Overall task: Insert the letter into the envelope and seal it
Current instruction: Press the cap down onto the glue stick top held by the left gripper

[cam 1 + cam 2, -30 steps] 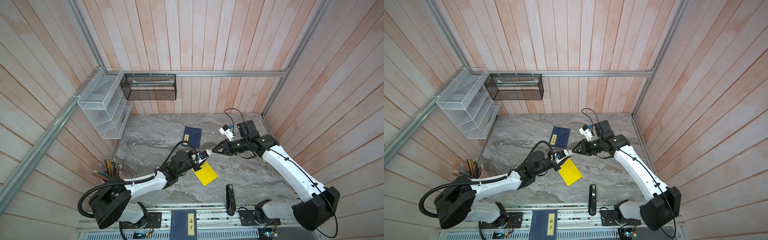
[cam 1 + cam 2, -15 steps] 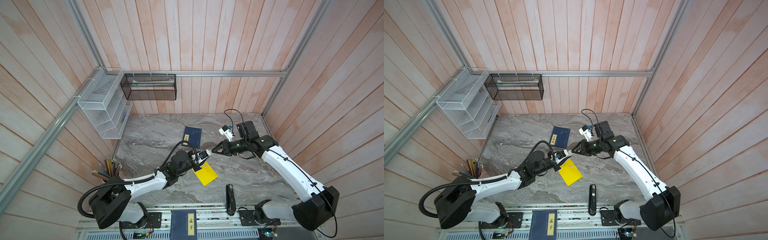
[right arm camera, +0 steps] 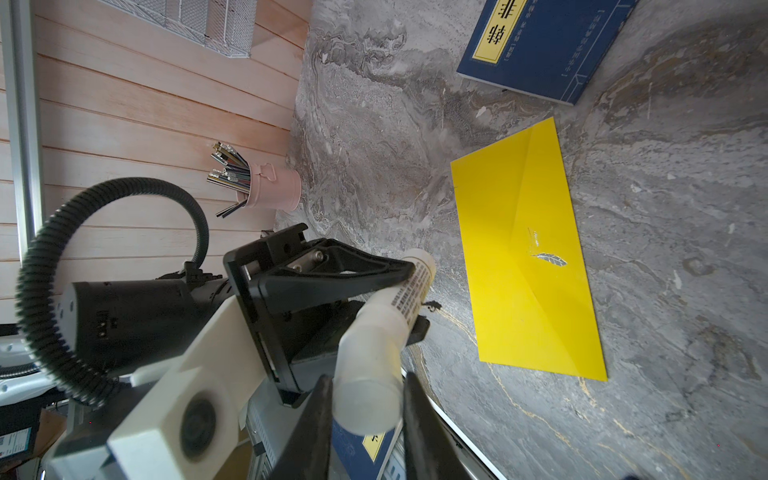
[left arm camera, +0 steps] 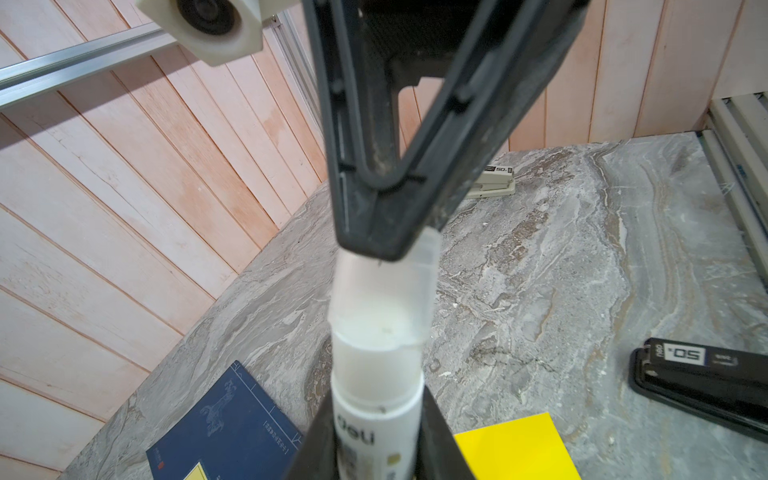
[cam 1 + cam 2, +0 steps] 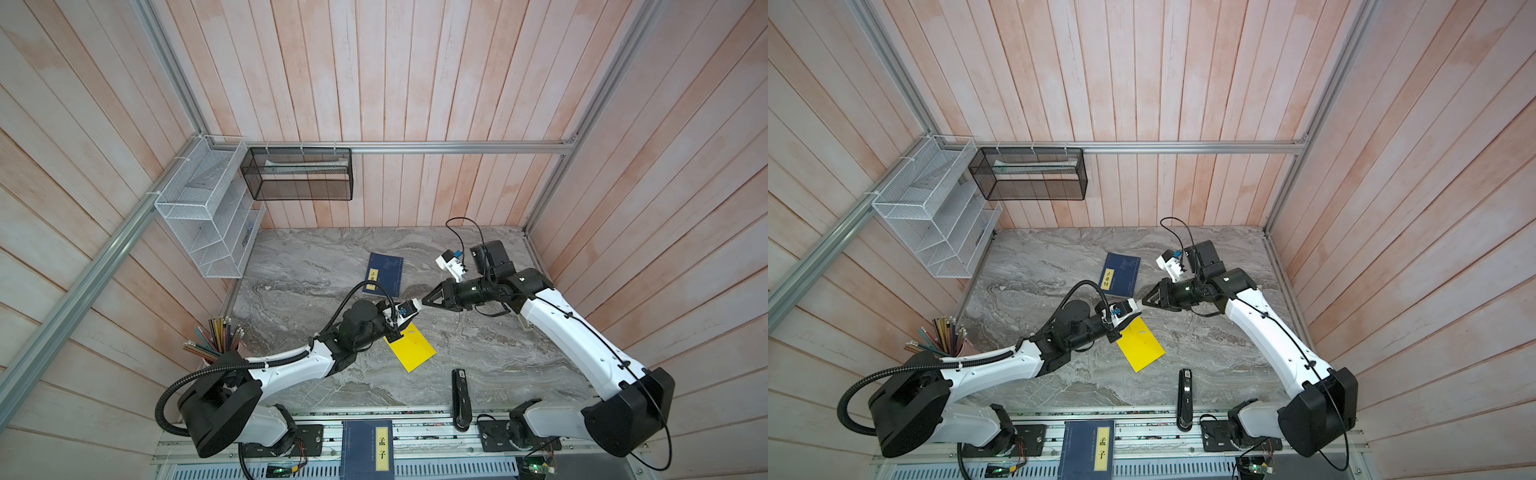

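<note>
Overhead, in both top views, the two arms meet above the middle of the grey marbled counter [image 5: 478, 345]. The left end effector [image 5: 400, 322] clamps the body of a white glue stick [image 5: 409, 308], and the right end effector [image 5: 424, 300] pinches that stick's translucent cap end, so the stick bridges the two. The envelope [image 5: 411, 351] lies flat on the counter just under and in front of the left end effector, its flap folded down. A dark blue book [image 5: 384, 274] lies behind it, apart from it. A black stapler [image 5: 460, 399] lies near the front edge, and a cup of pencils [image 5: 216, 338] stands at the left wall. The letter shows in no view; whether it sits inside the envelope cannot be told.

From the left wrist view, the left end effector [image 4: 376, 449] grips the glue stick [image 4: 376, 432] on both sides of its labelled barrel, while the right end effector [image 4: 388, 245] closes on the clear cap [image 4: 380, 303]. Beside the barrel lie a corner of the envelope [image 4: 515, 451], the dark blue book [image 4: 224, 428] and the black stapler [image 4: 702, 382].

From the right wrist view, the right end effector [image 3: 363, 399] holds the cap [image 3: 370, 374] between its fingers [image 3: 309, 428], and the left end effector [image 3: 409, 297] clamps the printed barrel beyond it. The envelope [image 3: 528, 266] lies closed on the counter [image 3: 665, 249], a small silver feather mark on its flap, with the dark blue book [image 3: 540, 45] close to its corner.
</note>
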Action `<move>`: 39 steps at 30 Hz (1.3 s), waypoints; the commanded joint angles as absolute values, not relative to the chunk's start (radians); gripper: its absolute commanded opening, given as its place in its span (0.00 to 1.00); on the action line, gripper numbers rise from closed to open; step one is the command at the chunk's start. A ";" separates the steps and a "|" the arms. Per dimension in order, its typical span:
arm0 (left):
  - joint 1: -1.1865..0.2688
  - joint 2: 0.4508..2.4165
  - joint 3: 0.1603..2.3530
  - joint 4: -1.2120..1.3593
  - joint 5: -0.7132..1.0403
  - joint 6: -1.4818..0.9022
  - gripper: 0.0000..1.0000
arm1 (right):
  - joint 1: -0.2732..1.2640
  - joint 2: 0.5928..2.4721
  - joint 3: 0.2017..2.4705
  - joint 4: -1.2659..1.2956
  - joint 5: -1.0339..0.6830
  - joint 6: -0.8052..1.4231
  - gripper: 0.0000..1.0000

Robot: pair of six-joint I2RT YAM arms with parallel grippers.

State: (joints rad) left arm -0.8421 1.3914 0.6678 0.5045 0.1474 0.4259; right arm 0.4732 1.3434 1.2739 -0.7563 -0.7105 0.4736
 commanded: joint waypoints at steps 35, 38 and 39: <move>-0.853 1.402 0.730 0.472 0.170 0.439 0.00 | 0.611 1.468 1.472 -0.922 -0.470 0.423 0.26; -0.852 1.393 0.725 0.480 0.173 0.434 0.00 | 0.622 1.475 1.481 -0.928 -0.428 0.431 0.26; -0.853 1.390 0.723 0.482 0.174 0.432 0.00 | 0.628 1.478 1.483 -0.931 -0.414 0.434 0.26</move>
State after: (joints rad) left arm -0.8398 1.3994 0.6846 0.4305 0.1295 0.4259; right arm 0.6025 1.4586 1.4532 -0.9249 -0.4469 0.4377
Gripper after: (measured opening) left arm 0.280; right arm 0.261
